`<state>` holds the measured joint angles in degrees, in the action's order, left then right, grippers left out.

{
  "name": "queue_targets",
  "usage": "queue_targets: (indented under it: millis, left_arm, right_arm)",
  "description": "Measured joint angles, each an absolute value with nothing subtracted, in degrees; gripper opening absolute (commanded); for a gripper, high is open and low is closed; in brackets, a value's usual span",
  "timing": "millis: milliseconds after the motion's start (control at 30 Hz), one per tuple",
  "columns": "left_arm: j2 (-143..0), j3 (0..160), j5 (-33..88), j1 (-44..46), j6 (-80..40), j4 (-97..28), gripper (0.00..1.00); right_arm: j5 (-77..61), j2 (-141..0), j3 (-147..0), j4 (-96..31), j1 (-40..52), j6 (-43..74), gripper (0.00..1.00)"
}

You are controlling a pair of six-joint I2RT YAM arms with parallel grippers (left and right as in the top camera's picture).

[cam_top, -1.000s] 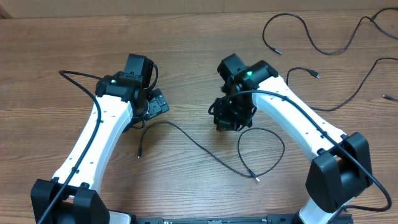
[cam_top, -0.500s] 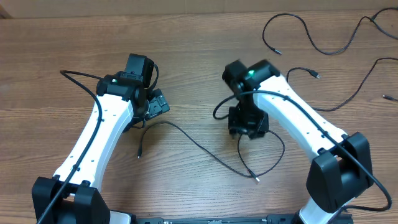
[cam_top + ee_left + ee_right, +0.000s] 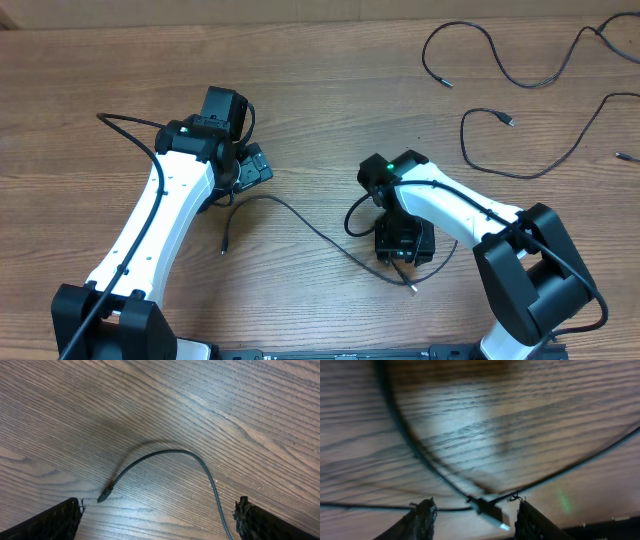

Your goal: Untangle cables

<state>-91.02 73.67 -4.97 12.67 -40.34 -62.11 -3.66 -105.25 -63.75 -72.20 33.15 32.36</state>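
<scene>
My right gripper (image 3: 475,511) hangs low over the table (image 3: 530,415), jaws partway apart, nothing pinched. The silver-tipped plug (image 3: 492,516) lies between my fingertips, where two runs of the cable (image 3: 402,435) meet in a loop. I judge I should close just behind the plug, not on both runs, then draw the end slowly out. My left gripper (image 3: 160,520) stands wide open over the other end (image 3: 106,495). The other cables (image 3: 520,80) lie well apart.
</scene>
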Motion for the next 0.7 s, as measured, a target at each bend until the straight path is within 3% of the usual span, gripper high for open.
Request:
queue_targets:
  millis: [367, 600, 700]
  left_arm:
    - [-91.0, 73.6, -5.0, 12.7, -40.3, -61.9, 1.0]
    - [-91.0, 73.6, -5.0, 12.7, -40.3, -61.7, 1.0]
    - [-91.0, 73.6, -5.0, 12.7, -40.3, -61.7, 1.0]
  right_arm:
    - [-5.8, -104.9, -58.8, -64.6, 33.1, 32.6, 0.37]
    - [-8.1, -104.9, -58.8, -63.0, 33.1, 32.6, 0.04]
    - [-8.7, -104.9, -58.8, -62.9, 33.1, 32.8, 0.04]
